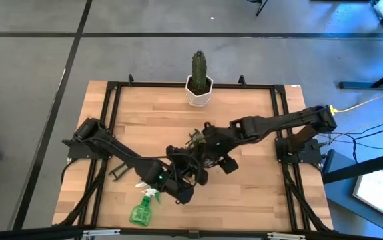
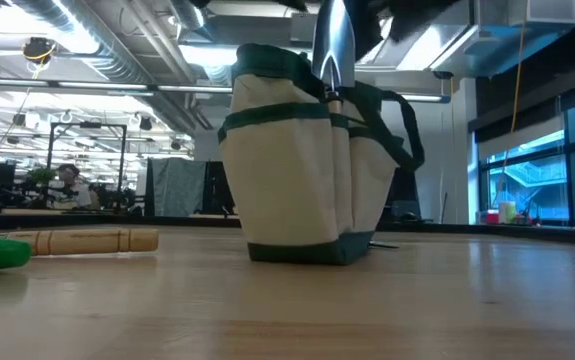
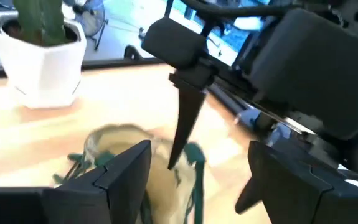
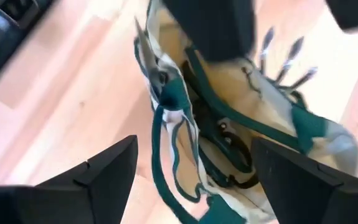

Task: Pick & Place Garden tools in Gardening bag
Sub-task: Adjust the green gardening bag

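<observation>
The gardening bag (image 2: 302,160), cream with green trim and dark handles, stands upright at mid-table, mostly hidden under both arms in the high view. A silver trowel blade (image 2: 334,45) sticks up out of it, and silver fork tines (image 4: 284,56) show in a pocket. My left gripper (image 3: 200,149) is open and empty just above the bag (image 3: 166,180). My right gripper (image 4: 194,143) is open and empty above the bag's mouth (image 4: 228,124). The green spray bottle (image 1: 142,209) lies near the front edge. A wooden tool handle (image 2: 87,240) lies on the table.
A cactus in a white pot (image 1: 199,83) stands at the far edge, behind the bag. My two grippers (image 1: 194,163) crowd together over the bag, the right one's dark finger (image 3: 188,118) right in front of the left. A dark tool (image 1: 116,172) lies left of the left arm.
</observation>
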Available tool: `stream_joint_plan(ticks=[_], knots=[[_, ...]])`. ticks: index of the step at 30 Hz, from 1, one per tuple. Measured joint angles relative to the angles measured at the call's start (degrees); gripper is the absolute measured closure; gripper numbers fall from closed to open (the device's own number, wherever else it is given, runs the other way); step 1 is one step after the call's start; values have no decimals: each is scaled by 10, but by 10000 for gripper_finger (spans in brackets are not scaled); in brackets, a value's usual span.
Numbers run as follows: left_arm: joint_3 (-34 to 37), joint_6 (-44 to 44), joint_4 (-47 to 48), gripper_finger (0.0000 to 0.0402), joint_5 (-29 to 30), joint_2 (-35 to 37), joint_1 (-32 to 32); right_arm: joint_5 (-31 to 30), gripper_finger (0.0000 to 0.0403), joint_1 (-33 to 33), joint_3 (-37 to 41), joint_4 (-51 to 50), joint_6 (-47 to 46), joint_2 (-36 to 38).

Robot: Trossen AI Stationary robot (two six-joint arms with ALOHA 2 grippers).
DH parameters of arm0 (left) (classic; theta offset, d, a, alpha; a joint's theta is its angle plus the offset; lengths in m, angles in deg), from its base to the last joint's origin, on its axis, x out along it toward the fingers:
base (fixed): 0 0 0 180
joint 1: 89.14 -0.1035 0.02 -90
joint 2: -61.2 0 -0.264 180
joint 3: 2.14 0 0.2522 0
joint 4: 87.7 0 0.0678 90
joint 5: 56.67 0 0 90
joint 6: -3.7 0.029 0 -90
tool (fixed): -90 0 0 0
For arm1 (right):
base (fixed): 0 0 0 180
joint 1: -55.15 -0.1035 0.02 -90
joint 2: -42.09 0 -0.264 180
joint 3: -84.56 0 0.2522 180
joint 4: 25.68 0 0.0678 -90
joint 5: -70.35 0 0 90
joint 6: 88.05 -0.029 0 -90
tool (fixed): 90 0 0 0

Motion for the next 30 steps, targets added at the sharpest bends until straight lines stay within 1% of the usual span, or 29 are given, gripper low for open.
stream_joint_plan(ticks=[4,7,9,12,15,19,22,25,26,28,30], knots=[[0,40,0,138,7,36,-5,38,89,16,0,5,-35,45],[0,68,2,138,-8,65,-19,87,89,33,0,16,-72,73],[0,90,3,139,-42,89,-37,127,89,46,3,30,-93,91],[0,143,2,139,-139,122,-68,173,89,65,20,94,-138,118],[0,213,5,139,-236,146,-99,179,89,80,55,166,-192,142],[2,284,44,139,-302,172,-135,180,89,102,120,253,-276,171],[31,327,55,139,-359,187,-157,171,89,108,174,330,-336,190],[84,352,49,139,-426,206,-173,149,89,109,216,393,-397,201],[108,357,32,139,-445,213,-177,138,89,109,226,409,-412,203],[166,360,-13,139,-472,229,-182,115,89,107,237,423,-437,207],[230,342,-85,139,-494,251,-187,100,89,104,238,431,-453,212]])
